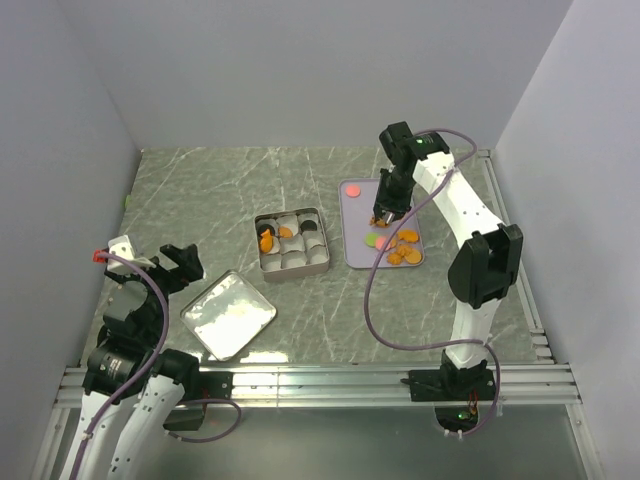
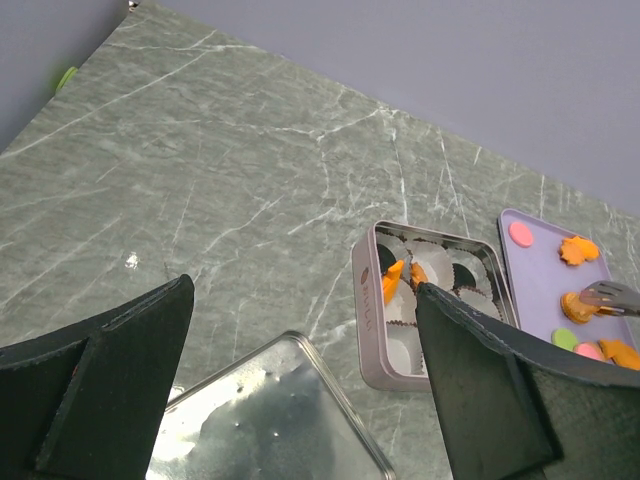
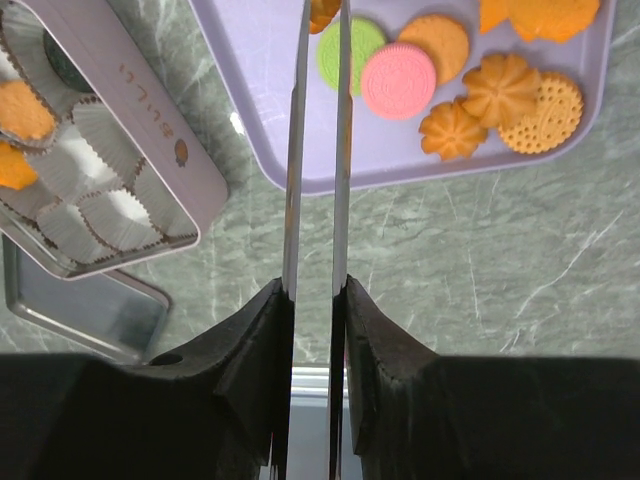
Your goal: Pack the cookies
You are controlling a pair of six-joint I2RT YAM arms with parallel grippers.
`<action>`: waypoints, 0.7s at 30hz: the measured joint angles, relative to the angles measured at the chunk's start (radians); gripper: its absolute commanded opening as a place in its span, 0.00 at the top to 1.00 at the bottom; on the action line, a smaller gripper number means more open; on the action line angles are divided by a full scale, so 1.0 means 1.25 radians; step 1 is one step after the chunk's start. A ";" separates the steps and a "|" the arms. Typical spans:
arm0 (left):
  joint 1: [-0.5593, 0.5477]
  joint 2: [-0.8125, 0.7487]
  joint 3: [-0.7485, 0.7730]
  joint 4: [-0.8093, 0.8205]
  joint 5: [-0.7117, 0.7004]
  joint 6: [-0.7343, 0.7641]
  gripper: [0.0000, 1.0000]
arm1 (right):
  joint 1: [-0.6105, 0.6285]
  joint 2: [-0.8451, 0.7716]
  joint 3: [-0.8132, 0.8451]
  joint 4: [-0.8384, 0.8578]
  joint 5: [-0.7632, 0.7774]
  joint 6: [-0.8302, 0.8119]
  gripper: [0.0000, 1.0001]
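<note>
Gripper on the right (image 1: pixel 381 215) clamps a small orange cookie (image 2: pixel 572 308) for lifting off the lavender rectangular tray (image 3: pixel 250 80), two o'clock.

White arms (image 1: pixel 455 205), black joints, mauve cables (image 1: pixel 370 290); right tool (image 1: pixel 381 217) bears metal blades.

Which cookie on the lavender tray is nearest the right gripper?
The orange cookie sitting between the fingertips of the right gripper; the green cookie, pink cookie and other orange ones lie off to one side.
</note>
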State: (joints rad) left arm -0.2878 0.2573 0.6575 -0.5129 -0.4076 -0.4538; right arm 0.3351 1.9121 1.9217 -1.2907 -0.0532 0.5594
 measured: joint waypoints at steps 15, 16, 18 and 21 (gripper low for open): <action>0.000 0.000 0.000 0.000 0.002 0.000 0.01 | 0.237 -0.012 0.074 0.005 -0.061 0.070 0.82; 0.000 0.000 0.000 0.000 0.002 0.000 0.01 | 0.258 -0.012 0.078 0.009 -0.067 0.080 0.82; 0.000 0.000 0.000 0.000 0.002 0.000 0.01 | 0.285 -0.012 0.082 0.014 -0.078 0.093 0.82; 0.000 0.000 0.000 0.000 0.003 0.000 0.01 | 0.305 -0.005 0.094 0.017 -0.089 0.109 0.82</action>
State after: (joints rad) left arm -0.2878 0.2577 0.6575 -0.5129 -0.4038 -0.4534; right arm 0.7170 1.9053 2.0396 -1.2697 -0.1650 0.6952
